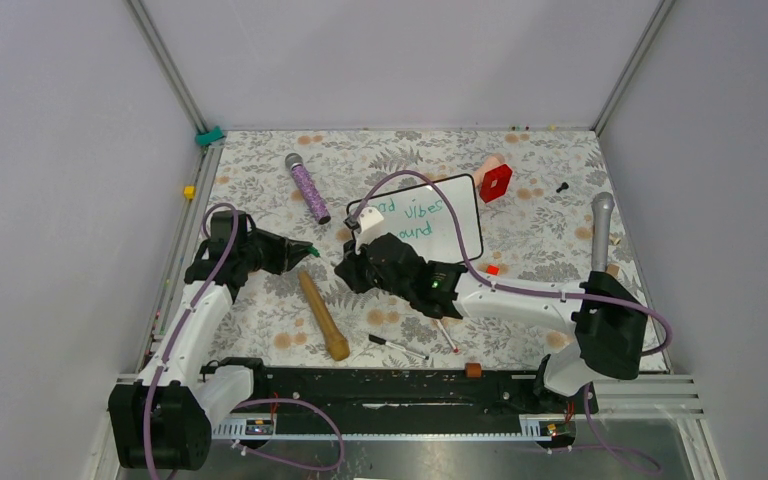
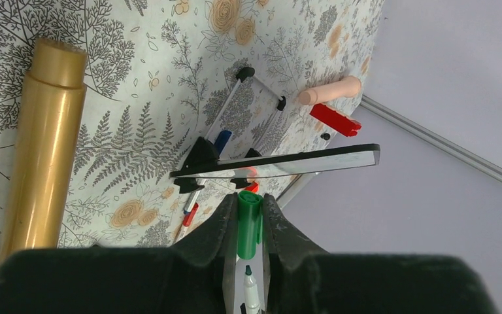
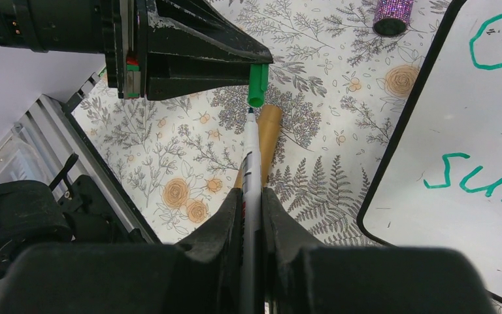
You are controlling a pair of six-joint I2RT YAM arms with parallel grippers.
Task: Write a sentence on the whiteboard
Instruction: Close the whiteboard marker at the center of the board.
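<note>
Cloth (image 1: 400, 155): white ground, grey fern print, scattered tan-orange roses. Whiteboard (image 1: 460, 235): white face, black frame, sentence (image 1: 415, 212) in green; marker (image 3: 251, 170) white with a green tip, cap (image 2: 249, 222) green. Cylinder (image 1: 322, 315) gold, microphone (image 1: 308, 188) glittered purple with a grey head, block (image 1: 495, 181) red, cables (image 1: 560, 292) purple.

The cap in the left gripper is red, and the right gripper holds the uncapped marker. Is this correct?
No. The cap in the left gripper is green, not red, as the left wrist view shows. The right gripper does hold the uncapped marker.
</note>
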